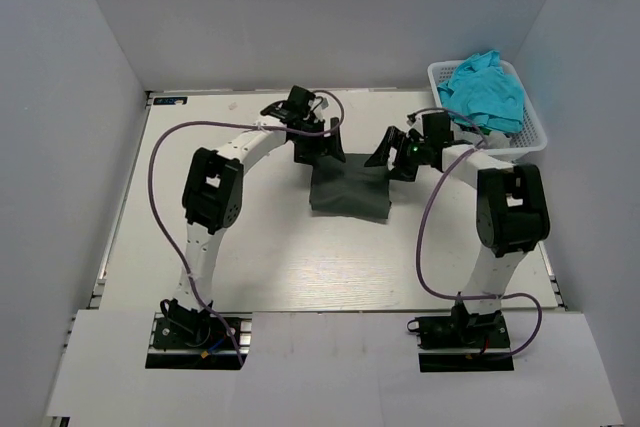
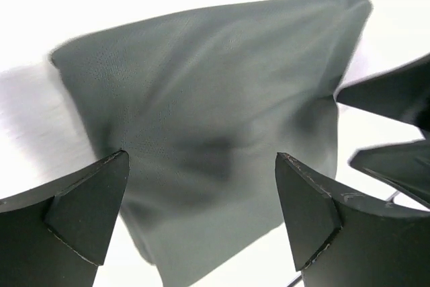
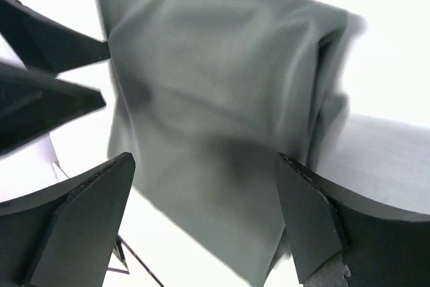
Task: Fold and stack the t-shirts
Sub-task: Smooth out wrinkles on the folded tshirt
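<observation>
A dark charcoal-grey t-shirt (image 1: 350, 192) lies folded into a small rectangle on the white table, mid-back. It fills the left wrist view (image 2: 215, 105) and the right wrist view (image 3: 222, 99). My left gripper (image 1: 328, 147) is open just above the shirt's far left corner, holding nothing. My right gripper (image 1: 390, 152) is open above the shirt's far right corner, holding nothing. The right gripper's fingers (image 2: 396, 92) show at the right edge of the left wrist view. Turquoise-blue t-shirts (image 1: 488, 89) lie bundled in the basket at the back right.
A white plastic lattice basket (image 1: 534, 135) stands at the table's back right corner. Grey walls close in the table on the left, back and right. Purple cables loop from both arms over the table.
</observation>
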Action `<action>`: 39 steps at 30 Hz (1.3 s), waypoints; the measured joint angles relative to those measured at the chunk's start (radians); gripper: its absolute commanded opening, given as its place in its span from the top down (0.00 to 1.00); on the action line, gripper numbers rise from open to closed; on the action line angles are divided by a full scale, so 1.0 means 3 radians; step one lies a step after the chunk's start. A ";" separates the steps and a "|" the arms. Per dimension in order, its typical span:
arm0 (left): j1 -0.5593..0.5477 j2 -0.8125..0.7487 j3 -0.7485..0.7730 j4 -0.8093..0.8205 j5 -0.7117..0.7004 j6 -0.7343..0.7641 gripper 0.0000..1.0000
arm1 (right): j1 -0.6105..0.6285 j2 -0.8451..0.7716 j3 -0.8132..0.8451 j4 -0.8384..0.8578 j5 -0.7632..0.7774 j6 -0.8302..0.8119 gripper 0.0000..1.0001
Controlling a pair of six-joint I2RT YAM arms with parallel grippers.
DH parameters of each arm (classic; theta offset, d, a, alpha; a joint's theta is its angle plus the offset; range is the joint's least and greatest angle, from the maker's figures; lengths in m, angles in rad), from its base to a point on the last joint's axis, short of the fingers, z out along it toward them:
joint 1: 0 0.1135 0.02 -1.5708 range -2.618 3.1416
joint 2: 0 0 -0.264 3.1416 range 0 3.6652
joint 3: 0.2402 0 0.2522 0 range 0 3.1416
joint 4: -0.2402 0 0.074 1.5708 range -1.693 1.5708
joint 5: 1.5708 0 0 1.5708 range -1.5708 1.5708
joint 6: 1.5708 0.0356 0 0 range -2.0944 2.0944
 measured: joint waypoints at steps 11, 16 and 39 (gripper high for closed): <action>0.0102 -0.1867 -0.0918 -0.0308 -0.0973 -0.0032 0.00 | 0.0451 -0.0816 0.0420 -0.0237 -0.0380 -0.0340 0.10; 0.0097 -0.2642 -0.1681 -0.0319 -0.1099 -0.0205 0.00 | 0.0771 -0.0683 0.0177 0.0104 -0.0718 -0.0189 0.10; 0.0057 -0.2267 -0.1846 -0.0392 -0.1003 -0.0440 0.00 | 0.0764 -0.0033 -0.0053 0.0253 -0.1100 -0.0223 0.10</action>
